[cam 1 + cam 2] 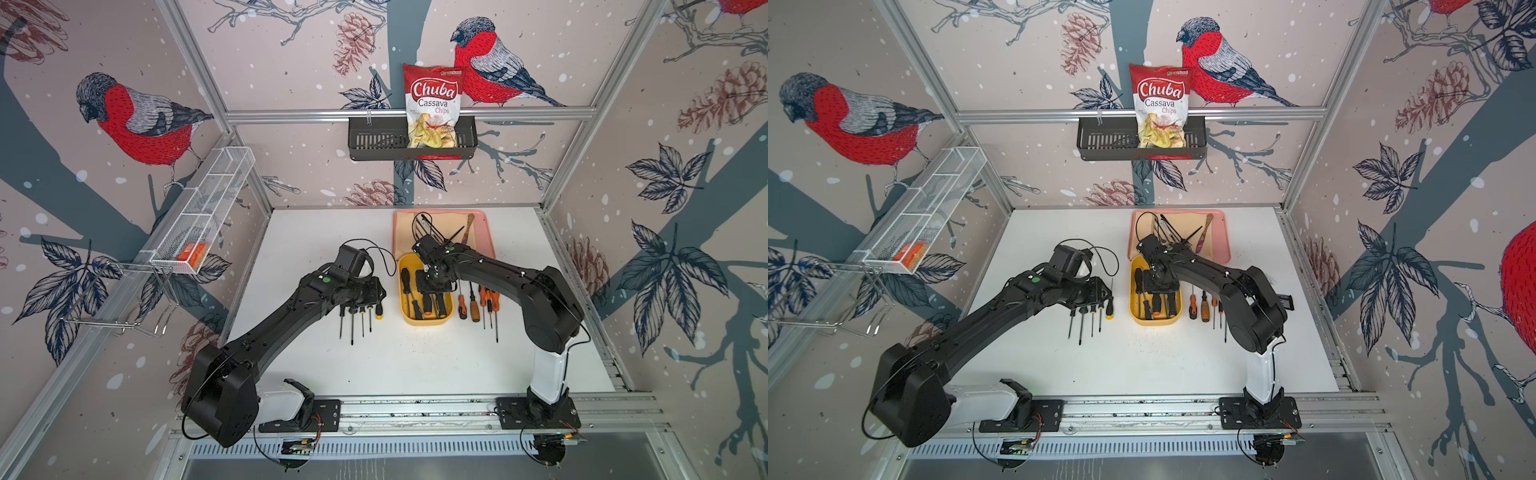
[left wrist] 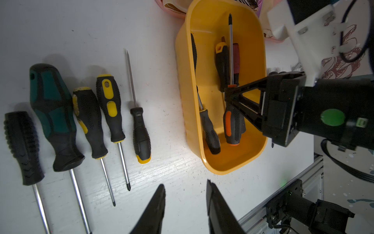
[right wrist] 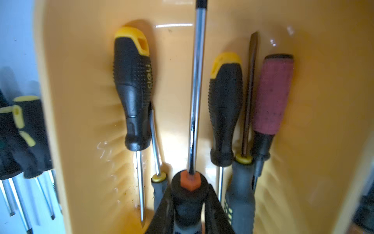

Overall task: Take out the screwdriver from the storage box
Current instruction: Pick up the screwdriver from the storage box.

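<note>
Clamped with the right gripper (image 3: 189, 202) on the black neck of the screwdriver (image 3: 195, 91), just behind the orange collar, with a finger pressed to each side. Low inside the storage box (image 3: 66, 121), shaft running along it toward the far end. Not yet over the rim, by the look of it.

Packed close on both sides by several other screwdrivers (image 3: 133, 91), yellow-capped, grey and pink-handled, all lying in the box.

Outward from the box: the middle of the table (image 1: 415, 365), with the pink tray (image 1: 482, 237) just behind. On the bare top to either side, two laid-out lines of tools: the left row (image 2: 89, 121) and the right row (image 1: 473, 307).

Above the table between the left row and the box, the left gripper (image 2: 185, 194), spread and empty.

Judged so far: grip made. Left to do: lifting out, clearing the wall, setting down on the table.
</note>
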`<state>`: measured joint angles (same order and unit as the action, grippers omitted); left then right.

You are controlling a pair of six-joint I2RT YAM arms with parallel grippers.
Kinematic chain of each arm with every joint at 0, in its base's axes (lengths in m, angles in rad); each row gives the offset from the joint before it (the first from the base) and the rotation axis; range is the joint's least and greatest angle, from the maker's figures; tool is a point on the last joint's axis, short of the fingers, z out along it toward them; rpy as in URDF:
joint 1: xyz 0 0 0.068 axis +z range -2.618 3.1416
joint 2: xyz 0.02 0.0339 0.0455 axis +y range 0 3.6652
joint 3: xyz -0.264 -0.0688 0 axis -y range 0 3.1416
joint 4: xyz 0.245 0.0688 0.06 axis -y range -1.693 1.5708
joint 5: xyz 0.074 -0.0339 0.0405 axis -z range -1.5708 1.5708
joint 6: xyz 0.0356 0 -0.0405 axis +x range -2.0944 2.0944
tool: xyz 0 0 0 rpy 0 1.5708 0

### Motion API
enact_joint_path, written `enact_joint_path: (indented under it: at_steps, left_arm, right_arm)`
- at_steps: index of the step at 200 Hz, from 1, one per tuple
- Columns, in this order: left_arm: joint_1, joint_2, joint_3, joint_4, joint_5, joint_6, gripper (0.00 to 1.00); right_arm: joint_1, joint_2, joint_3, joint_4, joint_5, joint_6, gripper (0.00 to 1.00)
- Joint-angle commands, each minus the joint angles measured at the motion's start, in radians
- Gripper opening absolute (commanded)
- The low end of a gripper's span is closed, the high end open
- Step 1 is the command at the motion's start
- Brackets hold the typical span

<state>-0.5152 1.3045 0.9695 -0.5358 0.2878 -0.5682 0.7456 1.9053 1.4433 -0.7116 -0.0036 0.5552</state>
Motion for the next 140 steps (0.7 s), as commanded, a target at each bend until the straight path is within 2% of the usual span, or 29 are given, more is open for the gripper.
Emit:
enact_joint_path:
  at_steps: [1, 60, 140]
  left_arm:
    - [-0.009, 0.008, 0.014, 0.038, 0.014, -0.003, 0.37]
    - [-0.078, 0.085, 0.069, 0.059, 0.005, -0.009, 0.37]
    - [-0.182, 0.165, 0.139, 0.084, -0.012, -0.038, 0.37]
  right_arm:
    - [0.001, -0.047, 0.007, -0.035, 0.036, -0.004, 0.14]
    - [-0.041, -0.211, -0.072, -0.068, 0.085, -0.009, 0.14]
    - [-0.217, -0.385, -0.279, -0.02, 0.067, -0.073, 0.13]
